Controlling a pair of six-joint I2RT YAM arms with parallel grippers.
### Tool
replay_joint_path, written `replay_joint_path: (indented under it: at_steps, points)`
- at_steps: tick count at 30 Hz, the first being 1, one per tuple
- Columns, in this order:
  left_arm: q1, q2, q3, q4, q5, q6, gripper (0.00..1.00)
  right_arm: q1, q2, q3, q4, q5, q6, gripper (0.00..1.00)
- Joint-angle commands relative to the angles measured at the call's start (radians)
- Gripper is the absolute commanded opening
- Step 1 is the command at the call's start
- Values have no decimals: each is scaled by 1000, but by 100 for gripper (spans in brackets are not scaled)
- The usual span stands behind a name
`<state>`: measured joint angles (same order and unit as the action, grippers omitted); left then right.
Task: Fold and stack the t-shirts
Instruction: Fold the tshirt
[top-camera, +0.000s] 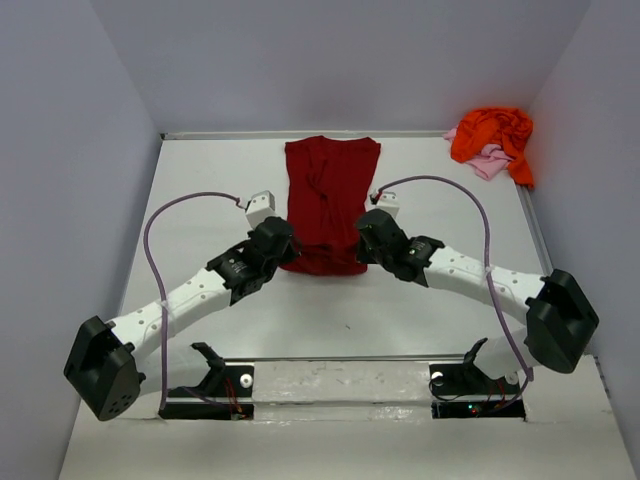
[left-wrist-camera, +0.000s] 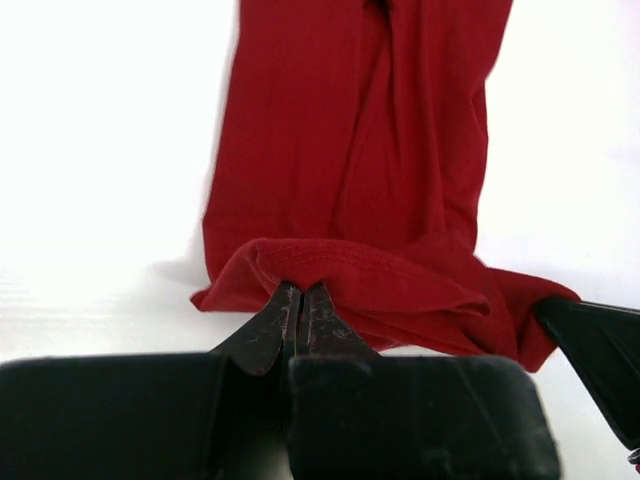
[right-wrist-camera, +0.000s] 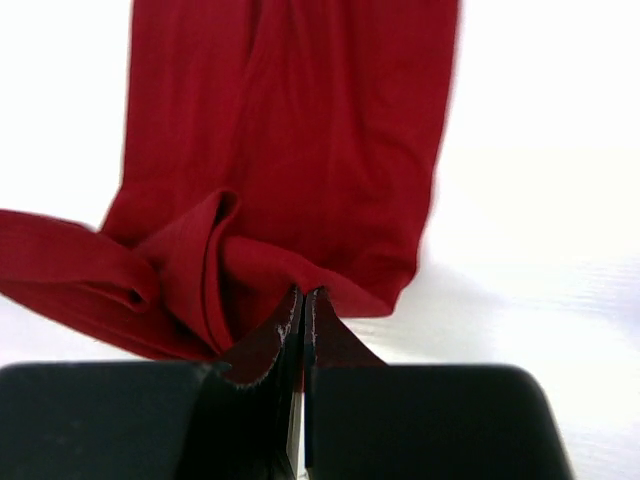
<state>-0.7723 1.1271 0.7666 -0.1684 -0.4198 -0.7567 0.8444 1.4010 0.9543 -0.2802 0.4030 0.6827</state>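
Fingers (left-wrist-camera: 268, 335) of the left gripper (left-wrist-camera: 297, 292) and right gripper (right-wrist-camera: 303, 296) each clamp tight on the near hem of the dark red t-shirt (top-camera: 330, 185), which lies lengthwise on the table (top-camera: 200, 190). 2 more, the orange t-shirt (top-camera: 490, 130) over the pink t-shirt (top-camera: 490, 166), sit crumpled in the far right corner.

No text, label, brand, number or sign can be read on anything in any of the three views.
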Motion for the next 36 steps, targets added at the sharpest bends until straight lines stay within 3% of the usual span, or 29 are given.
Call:
replay_joint_path:
  at_steps: [1, 14, 20, 36]
  points:
    - [56, 16, 59, 79, -66, 72, 0, -36, 59, 95, 12, 100, -51, 0]
    - [137, 181, 157, 205, -76, 177, 0, -143, 254, 305, 26, 145, -133, 0]
    - [160, 292, 207, 286, -8, 172, 0, -163, 364, 405, 39, 131, -172, 0]
    - [244, 615, 467, 334, 29, 235, 0, -263, 561, 569, 59, 93, -216, 0]
